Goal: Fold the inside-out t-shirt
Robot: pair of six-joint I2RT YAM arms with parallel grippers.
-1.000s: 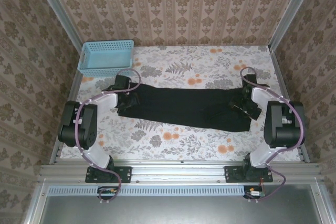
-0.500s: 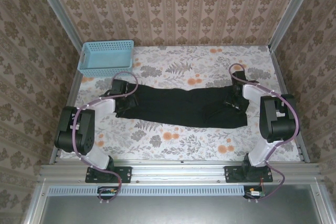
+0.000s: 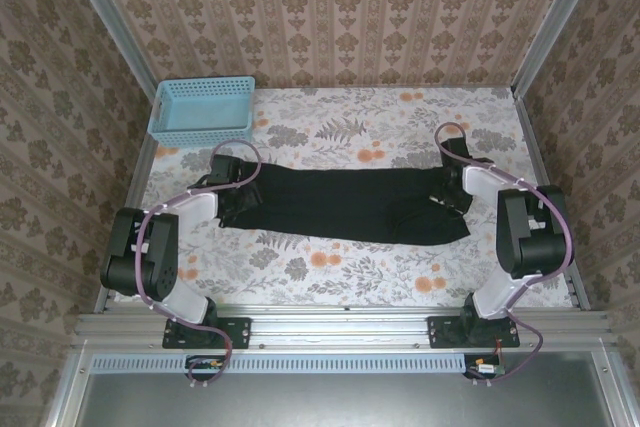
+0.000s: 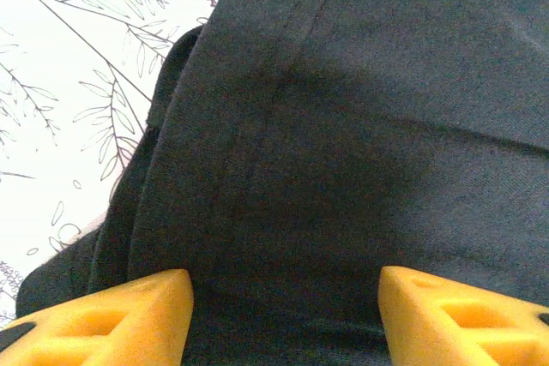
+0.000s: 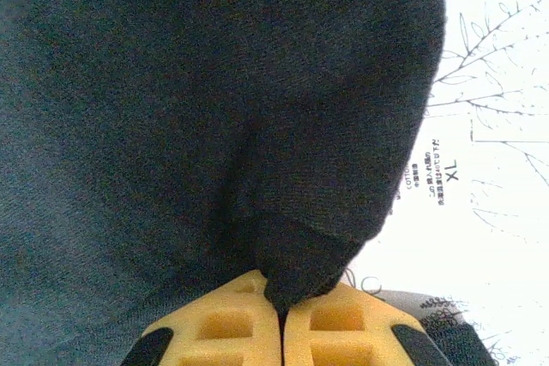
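The inside-out t-shirt (image 3: 350,204) is black and lies as a long band across the middle of the table. My left gripper (image 3: 238,203) sits on its left end. In the left wrist view that gripper (image 4: 283,279) is open, its yellow fingers (image 4: 137,310) wide apart with dark fabric (image 4: 343,126) and a seam between them. At the shirt's right end is my right gripper (image 3: 447,197). The right wrist view shows it (image 5: 281,295) shut on a pinched fold of the cloth (image 5: 214,109). A white tag (image 5: 433,173) printed XL lies beside that fold.
A light blue basket (image 3: 200,107) stands at the table's far left corner. The flowered tablecloth (image 3: 340,127) shows bare behind the shirt and in front of it. Metal rails and papered walls close in the table's left, right and back sides.
My right gripper has moved in over the shirt's right end and closed on a fold of it. The left arm has shifted slightly, its jaws unchanged.
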